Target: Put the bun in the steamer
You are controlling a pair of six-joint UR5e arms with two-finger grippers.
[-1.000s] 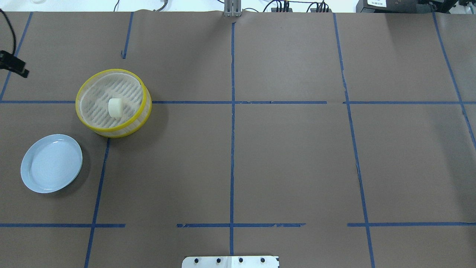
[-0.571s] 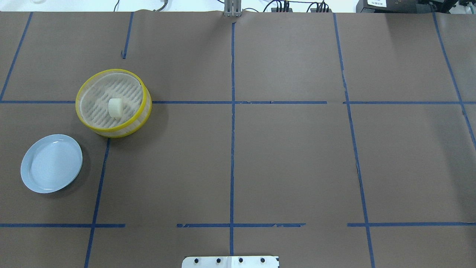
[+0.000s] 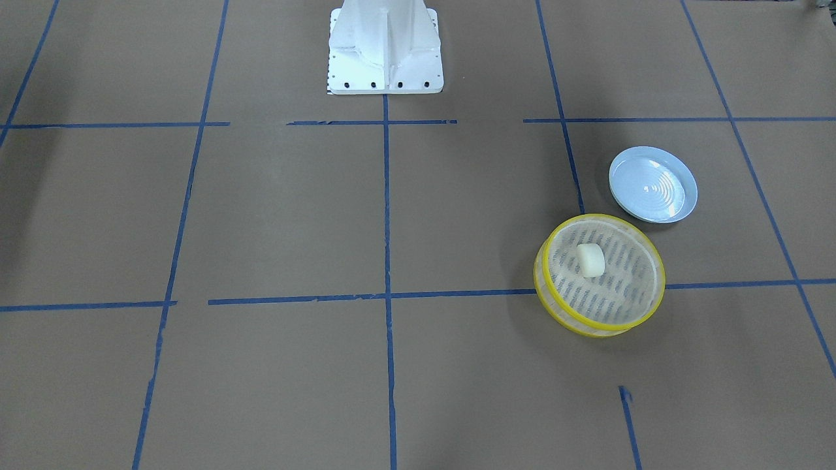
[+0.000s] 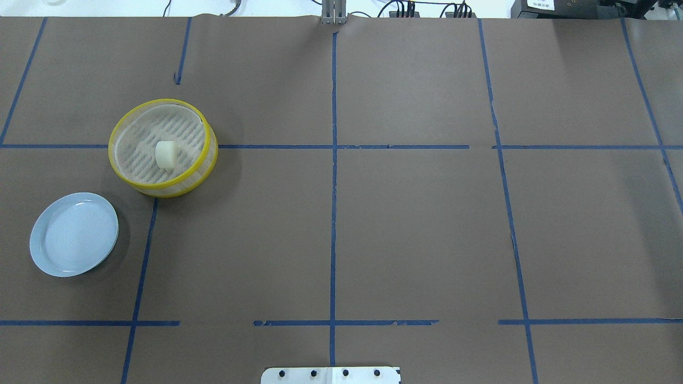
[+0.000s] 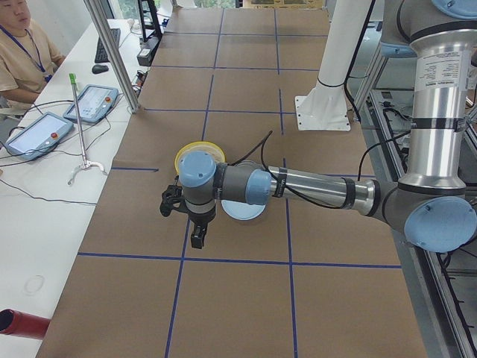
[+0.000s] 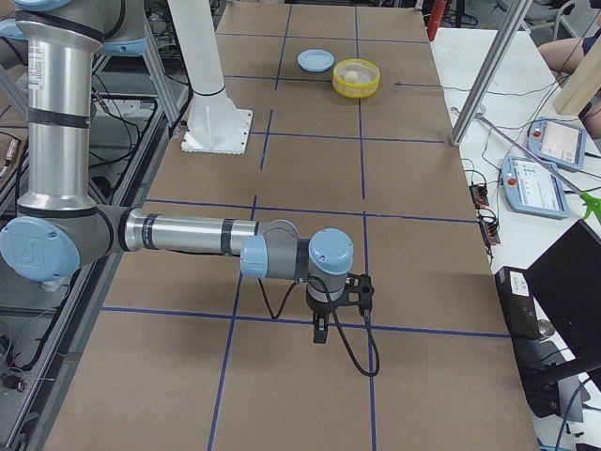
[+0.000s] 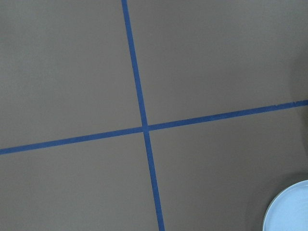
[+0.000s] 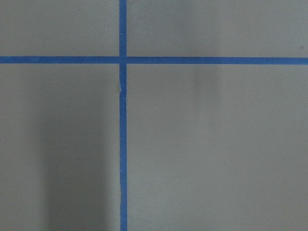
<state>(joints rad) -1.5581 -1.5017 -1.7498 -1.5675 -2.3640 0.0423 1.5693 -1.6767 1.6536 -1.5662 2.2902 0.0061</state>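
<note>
Overhead exterior: brown table (image 4: 427, 240), blue tape grid (image 4: 333, 213); left tool (image 5: 197, 239), right tool (image 6: 321, 334) state unclear.

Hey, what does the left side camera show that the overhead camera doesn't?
Only the exterior left view shows the robot's left arm stretched over the table, its pincer pointing down, and a seated operator beside two tablets. Only the overhead view shows the bun lying on the slotted floor of the steamer; from the side, the arm covers most of the basket. Both show the steamer's yellow rim, the pale blue plate and the brown paper with blue tape lines.
</note>
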